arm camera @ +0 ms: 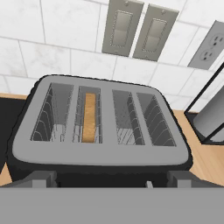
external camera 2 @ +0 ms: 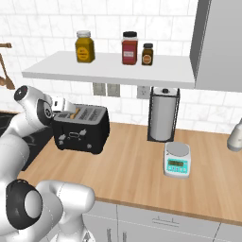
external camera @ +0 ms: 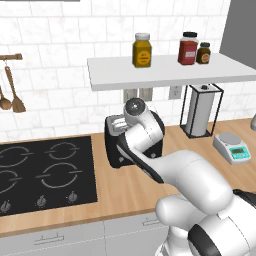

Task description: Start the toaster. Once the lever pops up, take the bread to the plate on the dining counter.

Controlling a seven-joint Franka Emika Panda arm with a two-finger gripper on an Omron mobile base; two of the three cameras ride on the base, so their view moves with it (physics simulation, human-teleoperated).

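**Kitchen count**

One toaster (arm camera: 100, 153) with four slots; one bread (arm camera: 89, 117) slice stands in the second slot from the left in the hand view. Three jars on the shelf (external camera 2: 113, 68): one yellow (external camera 2: 84, 47), one red (external camera 2: 129, 47), one small brown (external camera 2: 147, 54). One towel roll (external camera 2: 163, 116) in a holder. One scale (external camera 2: 177, 159). One hob (external camera: 45, 172) with four rings and three knobs visible. Two wooden utensils (external camera: 12, 92) hang on the wall. Two switches (arm camera: 135, 30) and one socket (arm camera: 209, 46).
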